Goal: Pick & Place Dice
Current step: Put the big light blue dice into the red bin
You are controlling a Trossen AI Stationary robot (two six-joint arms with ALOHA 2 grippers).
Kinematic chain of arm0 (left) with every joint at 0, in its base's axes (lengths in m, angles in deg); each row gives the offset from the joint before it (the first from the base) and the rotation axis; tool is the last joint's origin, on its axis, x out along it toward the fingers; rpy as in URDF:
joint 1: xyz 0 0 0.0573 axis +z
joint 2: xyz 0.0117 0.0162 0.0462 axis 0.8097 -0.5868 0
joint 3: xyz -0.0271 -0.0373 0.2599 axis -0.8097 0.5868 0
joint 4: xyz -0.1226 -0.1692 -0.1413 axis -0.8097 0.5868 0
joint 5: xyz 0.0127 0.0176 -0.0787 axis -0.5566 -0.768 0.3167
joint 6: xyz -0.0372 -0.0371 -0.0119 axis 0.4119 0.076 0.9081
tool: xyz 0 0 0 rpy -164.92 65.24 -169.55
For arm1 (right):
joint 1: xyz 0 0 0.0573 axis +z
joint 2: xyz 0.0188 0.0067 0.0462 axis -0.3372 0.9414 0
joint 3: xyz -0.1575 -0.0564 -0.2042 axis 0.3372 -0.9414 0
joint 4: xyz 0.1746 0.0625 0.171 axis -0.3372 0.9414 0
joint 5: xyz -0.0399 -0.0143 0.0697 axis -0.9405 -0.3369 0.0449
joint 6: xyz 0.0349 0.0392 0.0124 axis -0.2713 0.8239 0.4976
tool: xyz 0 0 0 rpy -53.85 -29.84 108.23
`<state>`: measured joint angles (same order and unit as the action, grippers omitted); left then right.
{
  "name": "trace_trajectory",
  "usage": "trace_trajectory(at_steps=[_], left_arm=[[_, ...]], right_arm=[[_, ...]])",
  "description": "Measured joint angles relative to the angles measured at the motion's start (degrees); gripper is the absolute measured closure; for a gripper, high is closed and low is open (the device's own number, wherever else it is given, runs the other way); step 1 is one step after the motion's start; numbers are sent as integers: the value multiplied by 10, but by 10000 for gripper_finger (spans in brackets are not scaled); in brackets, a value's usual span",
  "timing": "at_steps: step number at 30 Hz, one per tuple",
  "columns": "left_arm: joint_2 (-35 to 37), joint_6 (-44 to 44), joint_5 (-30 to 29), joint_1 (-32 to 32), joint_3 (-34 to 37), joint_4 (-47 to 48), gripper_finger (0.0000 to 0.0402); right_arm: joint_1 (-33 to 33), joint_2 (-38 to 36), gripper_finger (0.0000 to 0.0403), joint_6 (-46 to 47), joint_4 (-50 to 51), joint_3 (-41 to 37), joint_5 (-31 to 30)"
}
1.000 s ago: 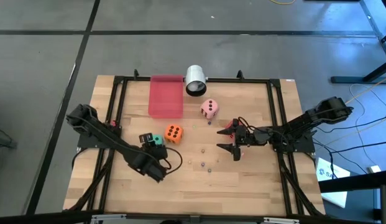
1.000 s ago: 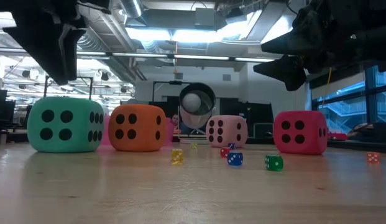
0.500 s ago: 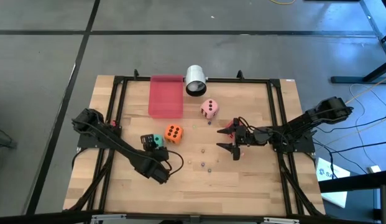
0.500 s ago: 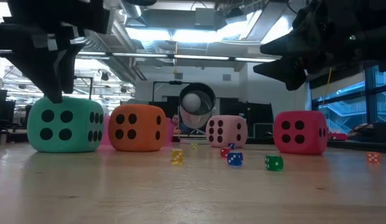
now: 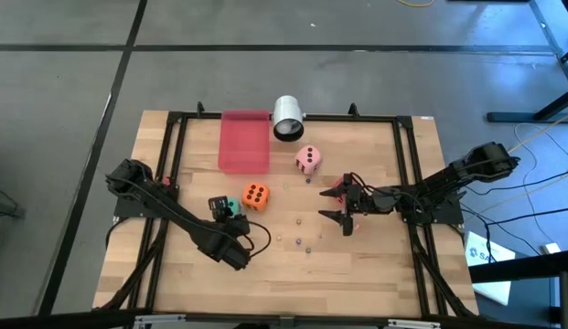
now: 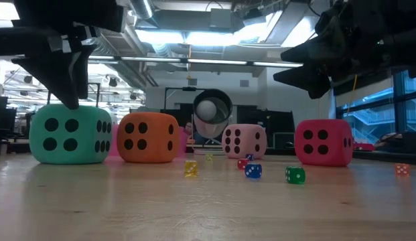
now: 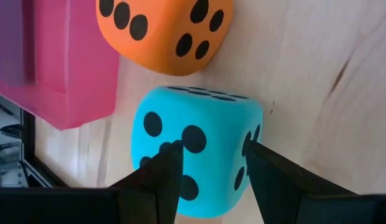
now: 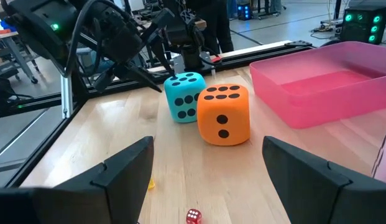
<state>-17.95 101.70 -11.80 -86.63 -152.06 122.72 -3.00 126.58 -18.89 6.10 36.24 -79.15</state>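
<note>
high view shows you the room first: grey floor [image 5: 64,82] with dark seams all around, and cables and a black stand at the right edge of the frame. in the centre sits the light wooden table [image 5: 375,265], boxed by a black metal frame [image 5: 170,137]. in the low view, a workshop ceiling with strip lights fills the background behind the table.

next in size, the left arm [image 5: 165,206] crosses the lower left of the table, and the right arm [image 5: 448,187] comes in from the right edge. a pink tray [image 5: 243,141] lies at the upper middle, with a white cylinder [image 5: 287,117] on its side just to its right.

now the dice. the green die [image 5: 230,206] sits left of centre, touching or just beside the orange die [image 5: 255,195]. the pink die [image 5: 308,160] is below the cylinder. the red die [image 6: 323,142] stands at the right in the low view; from above it is mostly hidden under the right gripper.

your left gripper [image 7: 208,168] has its fingers spread above the green die; you cannot tell whether they touch it. your right gripper [image 5: 343,206] hangs wide open, right of centre, holding nothing.

tiny dice [image 6: 295,175] are scattered on the wood in front.
</note>
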Motion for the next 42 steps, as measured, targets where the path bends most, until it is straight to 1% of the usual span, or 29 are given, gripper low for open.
trace_trajectory(at_steps=[3, 10, 18, 26, 38, 42], left_arm=[[0, 2, -1, 0, 5, -3, 233], [1, 19, 5, 0, 45, -16, 233], [0, 16, -16, 0, 48, -15, 233], [2, 16, -31, 0, 108, -77, 233], [1, 6, -39, 0, 111, -81, 234], [1, 8, -38, 1, 111, -81, 256]], right_arm=[[0, 0, 103, 0, 0, 0, 0], [0, 0, 103, 4, 1, 0, 5], [0, 0, 103, 12, 4, 0, 5], [0, 0, 103, 15, 7, 0, 5], [0, 0, 103, 18, 7, 0, 5], [0, 0, 103, 17, 7, 0, 5]])
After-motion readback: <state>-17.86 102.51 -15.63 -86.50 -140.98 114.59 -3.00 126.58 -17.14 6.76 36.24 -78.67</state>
